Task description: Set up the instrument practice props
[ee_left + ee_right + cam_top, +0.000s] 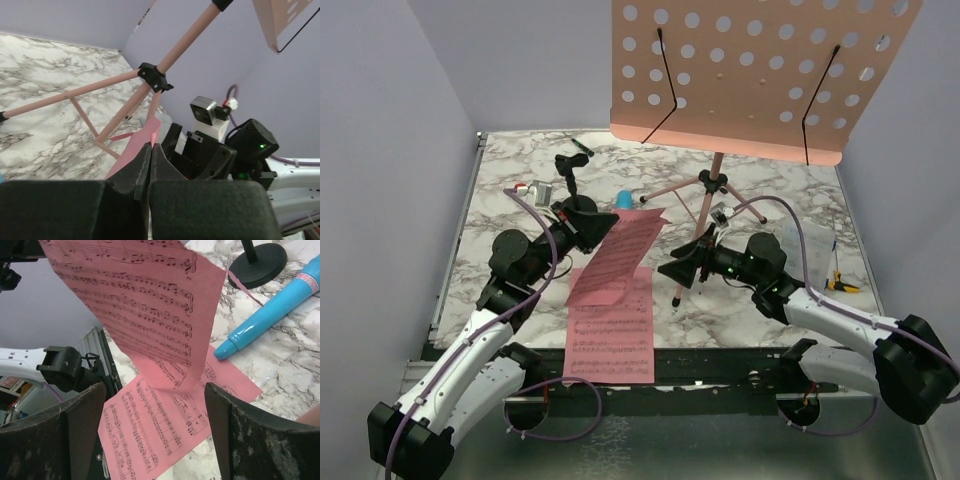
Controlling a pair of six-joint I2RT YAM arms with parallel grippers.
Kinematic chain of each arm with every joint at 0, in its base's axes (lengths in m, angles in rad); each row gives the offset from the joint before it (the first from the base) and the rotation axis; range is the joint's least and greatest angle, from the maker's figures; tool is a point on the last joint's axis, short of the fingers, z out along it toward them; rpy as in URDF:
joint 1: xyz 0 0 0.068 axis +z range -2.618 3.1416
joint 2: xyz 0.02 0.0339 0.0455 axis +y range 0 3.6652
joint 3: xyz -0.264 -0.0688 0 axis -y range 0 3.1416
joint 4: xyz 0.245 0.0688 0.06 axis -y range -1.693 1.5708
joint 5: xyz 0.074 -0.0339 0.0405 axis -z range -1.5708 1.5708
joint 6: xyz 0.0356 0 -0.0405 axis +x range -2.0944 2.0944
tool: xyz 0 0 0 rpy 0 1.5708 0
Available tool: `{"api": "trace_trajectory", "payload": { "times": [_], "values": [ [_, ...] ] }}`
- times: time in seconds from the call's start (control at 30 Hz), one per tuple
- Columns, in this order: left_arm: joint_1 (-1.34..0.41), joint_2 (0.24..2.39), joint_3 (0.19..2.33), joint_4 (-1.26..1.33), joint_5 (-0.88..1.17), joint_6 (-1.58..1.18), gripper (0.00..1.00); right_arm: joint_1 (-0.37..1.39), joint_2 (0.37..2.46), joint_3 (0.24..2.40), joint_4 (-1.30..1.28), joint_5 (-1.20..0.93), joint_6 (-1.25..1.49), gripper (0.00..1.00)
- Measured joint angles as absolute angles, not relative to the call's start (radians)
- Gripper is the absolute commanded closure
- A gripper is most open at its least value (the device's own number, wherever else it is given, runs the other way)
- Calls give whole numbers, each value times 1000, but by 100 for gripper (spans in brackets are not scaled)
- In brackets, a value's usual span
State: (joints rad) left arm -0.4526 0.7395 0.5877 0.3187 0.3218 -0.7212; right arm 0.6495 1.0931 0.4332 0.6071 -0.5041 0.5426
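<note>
L gripper [151,155] is pinching shut on one edge of the raised sheet-music page [145,305]. Page is hanging limp over the bench [520,170], facing the R gripper [153,387], which is gaping wide, empty. Paper's prob. light, floppy, tear-prone; free lower edge looks the best hold. 2nd page [610,340] is lying flat.

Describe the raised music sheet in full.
The raised sheet is thin pink paper printed with black staves and notes. It is off the table, slanting down toward the arms and slightly curled. The left pincer, shut, pinches an edge near its far end. Its low end hangs over the flat sheet; contact there cannot be told. It is not on the stand.
</note>
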Motion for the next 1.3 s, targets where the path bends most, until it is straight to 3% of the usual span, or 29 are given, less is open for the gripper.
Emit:
{"api": "trace_trajectory", "payload": {
  "times": [0.33, 0.47, 0.6, 0.73, 0.77, 0.83, 0.9, 1.07, 1.3],
  "values": [
    [-453, 748, 668, 404, 408, -844, 100, 650, 1206, 459, 791, -515, 587, 22],
    [-453, 748, 678, 429, 428, -877, 100, 651, 1229, 485, 847, -529, 605, 30],
    [-453, 749, 678, 438, 430, -891, 100, 652, 1231, 513, 909, -558, 619, 51],
    [-453, 749, 664, 449, 421, -890, 99, 653, 1225, 524, 952, -585, 631, 92],
    [-453, 749, 658, 448, 417, -890, 87, 653, 1224, 524, 952, -589, 630, 98],
    [-453, 752, 648, 448, 408, -881, 51, 653, 1212, 524, 943, -591, 629, 99],
    [-453, 756, 640, 448, 398, -878, 32, 653, 1198, 524, 924, -591, 616, 99],
    [-453, 754, 612, 442, 373, -825, 14, 653, 1128, 525, 822, -619, 531, 100],
    [-453, 724, 587, 402, 351, -705, 7, 653, 920, 581, 534, -722, 312, 99]
  ]
}}
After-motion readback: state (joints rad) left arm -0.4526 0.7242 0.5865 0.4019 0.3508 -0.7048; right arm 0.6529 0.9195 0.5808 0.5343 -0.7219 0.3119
